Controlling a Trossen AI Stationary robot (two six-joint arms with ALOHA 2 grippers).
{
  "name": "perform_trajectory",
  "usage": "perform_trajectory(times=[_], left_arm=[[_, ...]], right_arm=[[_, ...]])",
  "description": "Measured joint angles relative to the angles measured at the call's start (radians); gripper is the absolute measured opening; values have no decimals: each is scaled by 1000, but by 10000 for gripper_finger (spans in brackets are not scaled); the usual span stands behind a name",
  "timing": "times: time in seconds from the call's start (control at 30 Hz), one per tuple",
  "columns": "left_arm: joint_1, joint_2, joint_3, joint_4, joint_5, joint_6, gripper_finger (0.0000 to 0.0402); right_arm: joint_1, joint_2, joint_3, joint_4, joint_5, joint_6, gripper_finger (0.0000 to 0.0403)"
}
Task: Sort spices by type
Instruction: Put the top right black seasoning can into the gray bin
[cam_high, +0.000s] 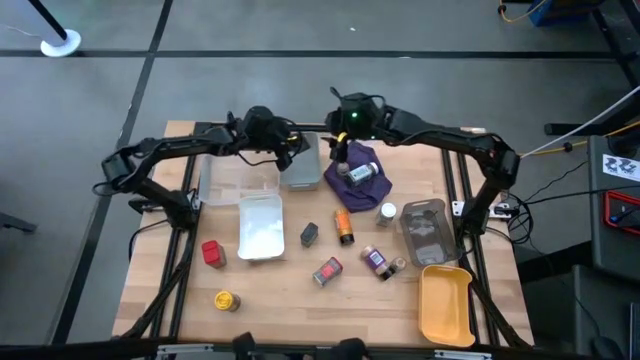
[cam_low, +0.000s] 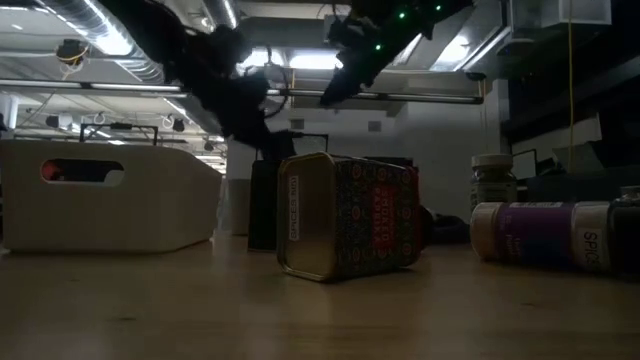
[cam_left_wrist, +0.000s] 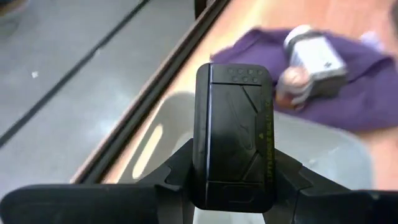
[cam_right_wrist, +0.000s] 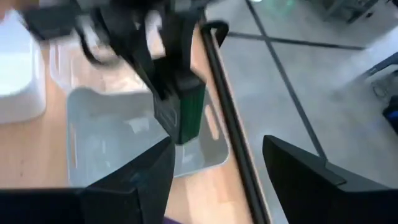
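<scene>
- Left gripper (cam_high: 291, 143): clamped on a dark tin (cam_left_wrist: 235, 134), upright above the grey tray (cam_high: 299, 172), worktop's far edge.
- Right gripper (cam_high: 342, 128): fingers apart, empty, just beside, over the purple cloth (cam_high: 345, 180).

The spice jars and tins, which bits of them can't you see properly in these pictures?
- High view: labels on the red tin and yellow jar are too small to read.
- Low view: the purple-labelled jar is cut off by the edge.
- Left wrist view: the jar on the purple cloth is blurred.
</scene>
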Motion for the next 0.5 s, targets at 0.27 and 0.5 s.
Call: perform_trajectory(times=[0.27, 0.5], left_arm=[[29, 137, 0, 9, 0, -6, 112], [44, 204, 0, 8, -10, -6, 112]], right_arm=[[-24, -38, 0, -1, -5, 2, 243], [-21, -27, 0, -9, -50, 7, 243]])
